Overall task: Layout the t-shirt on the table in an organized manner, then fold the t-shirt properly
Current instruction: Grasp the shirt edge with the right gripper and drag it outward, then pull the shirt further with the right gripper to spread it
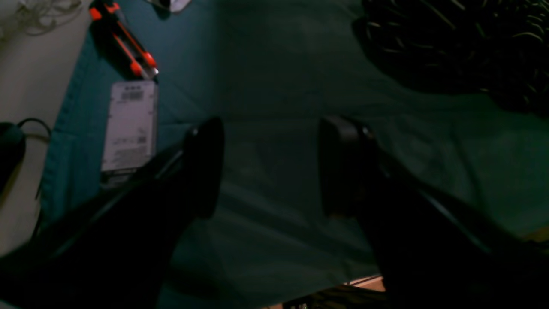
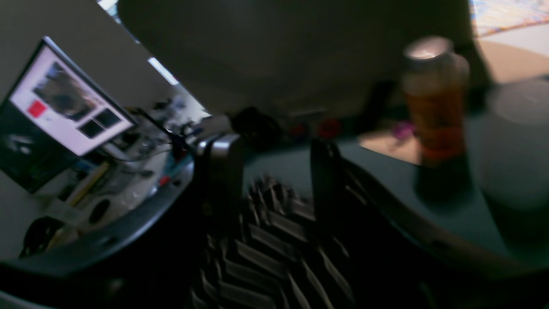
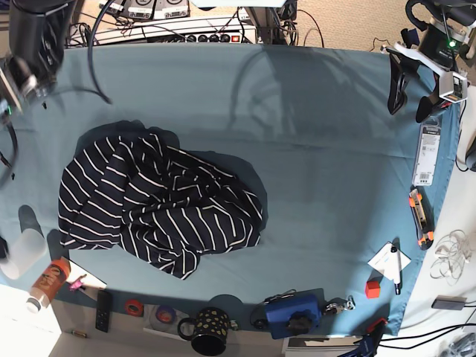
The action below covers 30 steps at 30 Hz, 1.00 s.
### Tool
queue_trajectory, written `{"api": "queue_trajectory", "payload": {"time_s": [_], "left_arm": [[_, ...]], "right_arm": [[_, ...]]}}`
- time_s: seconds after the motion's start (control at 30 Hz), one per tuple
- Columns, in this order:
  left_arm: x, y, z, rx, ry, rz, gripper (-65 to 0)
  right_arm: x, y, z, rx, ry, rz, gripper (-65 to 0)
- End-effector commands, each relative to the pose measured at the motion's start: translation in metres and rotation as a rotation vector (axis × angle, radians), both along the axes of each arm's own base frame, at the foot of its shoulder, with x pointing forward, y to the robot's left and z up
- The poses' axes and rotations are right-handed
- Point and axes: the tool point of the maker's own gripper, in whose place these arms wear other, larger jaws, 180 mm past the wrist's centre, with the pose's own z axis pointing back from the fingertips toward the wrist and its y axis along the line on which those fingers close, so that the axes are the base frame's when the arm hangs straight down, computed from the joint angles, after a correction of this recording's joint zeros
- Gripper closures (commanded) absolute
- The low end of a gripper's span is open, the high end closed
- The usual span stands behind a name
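Observation:
The t-shirt [image 3: 156, 204], dark with thin white stripes, lies crumpled in a heap on the left half of the teal table [image 3: 320, 163]. In the right wrist view my right gripper [image 2: 272, 171] is open, and striped folds of the t-shirt [image 2: 266, 249] lie just below, between its fingers. In the base view only that arm's dark upper part [image 3: 33, 37] shows, blurred, at the top left. My left gripper [image 3: 407, 88] hangs open at the table's far right corner, well away from the shirt. Bare cloth shows between the left gripper's [image 1: 272, 128] fingers, and the t-shirt's edge [image 1: 463, 38] shows at the upper right.
A white labelled packet [image 3: 426, 155] and an orange box cutter [image 3: 420, 218] lie along the right edge. A can [image 3: 46, 284] and a white cup [image 2: 514, 141] stand at the front left. A mug [image 3: 210, 331], a blue device [image 3: 292, 312] and a red cube [image 3: 372, 288] line the front edge.

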Motion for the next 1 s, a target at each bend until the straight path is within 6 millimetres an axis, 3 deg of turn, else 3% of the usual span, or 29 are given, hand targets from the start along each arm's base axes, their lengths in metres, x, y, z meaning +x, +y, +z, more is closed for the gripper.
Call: {"api": "queue_trajectory", "payload": {"time_s": [0.0, 0.1, 0.2, 0.43, 0.6, 0.73, 0.87, 0.97], "left_arm": [[0.002, -0.001, 0.010, 0.003, -0.037, -0.012, -34.8], [0.002, -0.001, 0.010, 0.002, -0.037, -0.012, -34.8], [0.002, -0.001, 0.010, 0.002, -0.037, -0.012, -34.8], [0.002, -0.001, 0.010, 0.002, -0.037, -0.012, -34.8], [0.002, -0.001, 0.010, 0.003, -0.037, -0.012, -34.8], [0.002, -0.001, 0.010, 0.002, -0.037, -0.012, -34.8], [0.002, -0.001, 0.010, 0.002, -0.037, -0.012, -34.8], [0.002, -0.001, 0.010, 0.003, -0.037, -0.012, -34.8]], "right_arm": [[-0.010, -0.011, 0.005, -0.018, -0.003, -0.023, -26.0], [-0.038, -0.013, -0.043, 0.001, 0.121, -0.032, -26.0], [-0.063, -0.004, -0.083, 0.052, 0.206, -0.011, -26.0], [-0.090, 0.042, -0.157, 0.221, 0.304, 0.017, -26.0], [-0.087, 0.076, -0.185, 0.294, 0.335, 0.050, -26.0], [-0.089, 0.105, -0.217, 0.253, 0.457, 0.112, -26.0], [-0.080, 0.129, -0.224, 0.248, 0.474, 0.171, -26.0], [-0.069, 0.134, -0.218, 0.240, 0.456, 0.191, -26.0]]}}
